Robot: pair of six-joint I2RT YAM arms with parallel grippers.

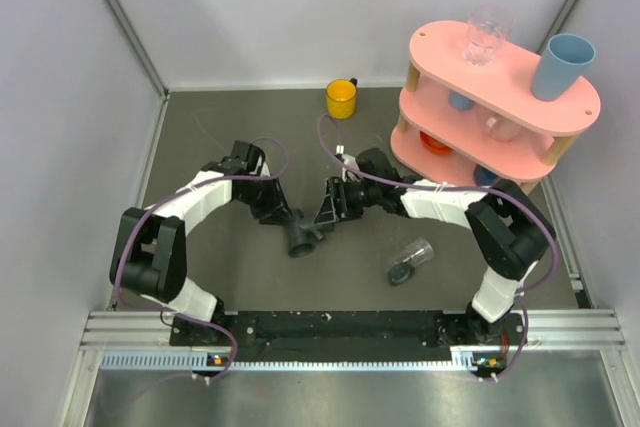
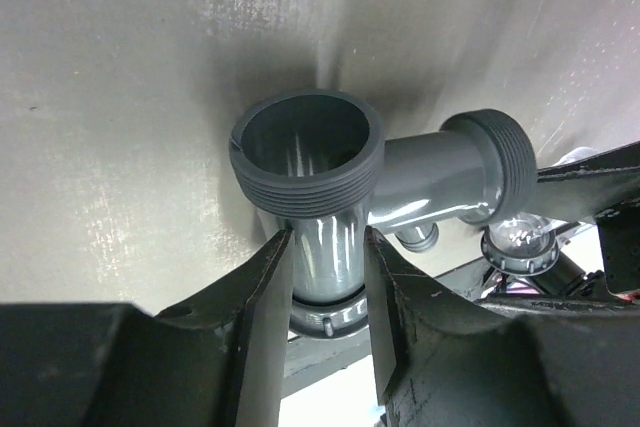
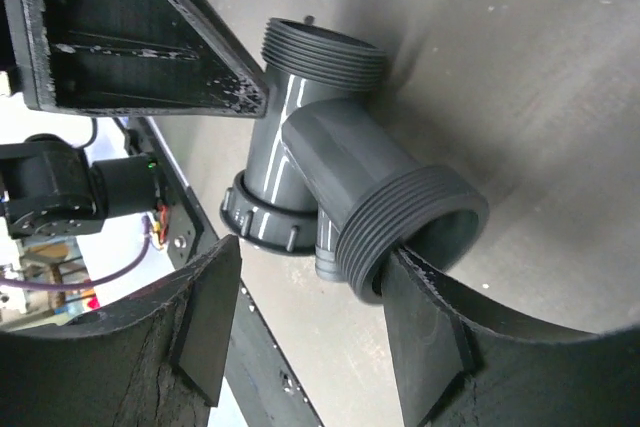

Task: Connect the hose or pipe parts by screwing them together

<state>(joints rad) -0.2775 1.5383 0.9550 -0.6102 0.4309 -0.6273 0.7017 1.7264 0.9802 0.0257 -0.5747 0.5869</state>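
Flanking the tee (image 1: 302,236) stem, the left gripper (image 2: 328,239) has an unclear grip; the right gripper (image 3: 305,287) is spread, one finger at a threaded mouth.

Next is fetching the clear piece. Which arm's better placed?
Right. The clear piece lies on that side, the right claw is open, and the left claw straddles the T fitting.

No legible text, label, brand, number or sign noted anywhere; T-shaped pipe fitting (image 2: 430,172) and pink shelf (image 1: 440,57) show none.
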